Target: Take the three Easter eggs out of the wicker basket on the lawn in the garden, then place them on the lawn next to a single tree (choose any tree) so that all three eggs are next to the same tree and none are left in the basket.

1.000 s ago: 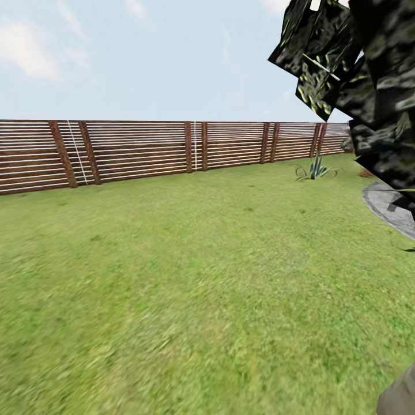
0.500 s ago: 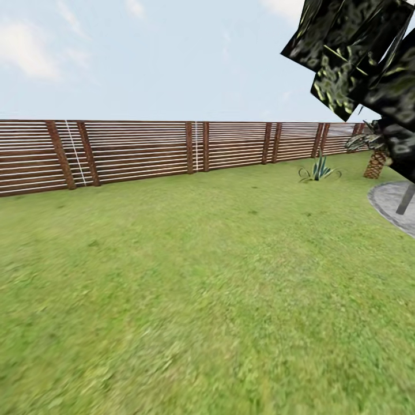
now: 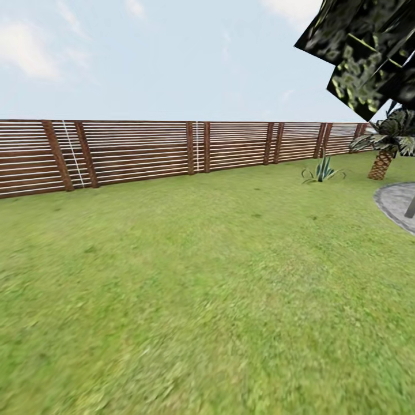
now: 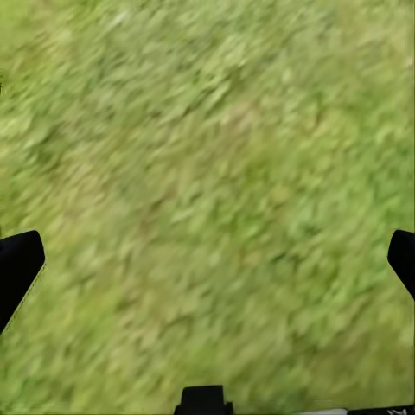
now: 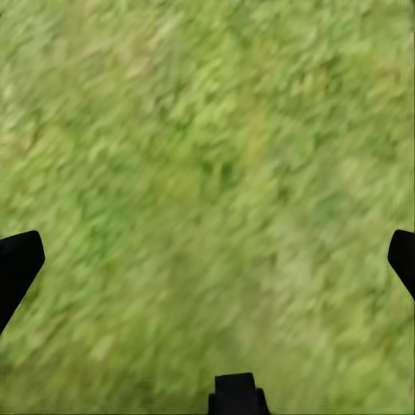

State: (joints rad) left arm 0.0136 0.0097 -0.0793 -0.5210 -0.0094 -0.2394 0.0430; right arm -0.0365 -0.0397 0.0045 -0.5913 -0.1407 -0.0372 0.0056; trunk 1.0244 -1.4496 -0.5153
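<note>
Showing at the frame edges of each wrist view, the dark fingers of the left gripper (image 4: 207, 259) stand wide apart with nothing between them, and those of the right gripper (image 5: 207, 259) are spread the same way, also empty. Both point down at the lawn (image 3: 190, 288), which lies blurred below them; judged, the arms are simply held clear while the robot travels, fingers ready for a later grasp. No egg or basket can be seen, so their position, heading and long axis cannot be reported; the eggs are judged not yet collected. Outward in the head view, grass runs to a brown slatted fence (image 3: 144, 151) across the far side. At the right stand a short palm (image 3: 385, 151), a spiky plant (image 3: 321, 171) and the edge of a grey paved patch (image 3: 396, 203), with dark foliage (image 3: 363, 52) overhanging from above. No thick bare trunk suited to the task is visible.
</note>
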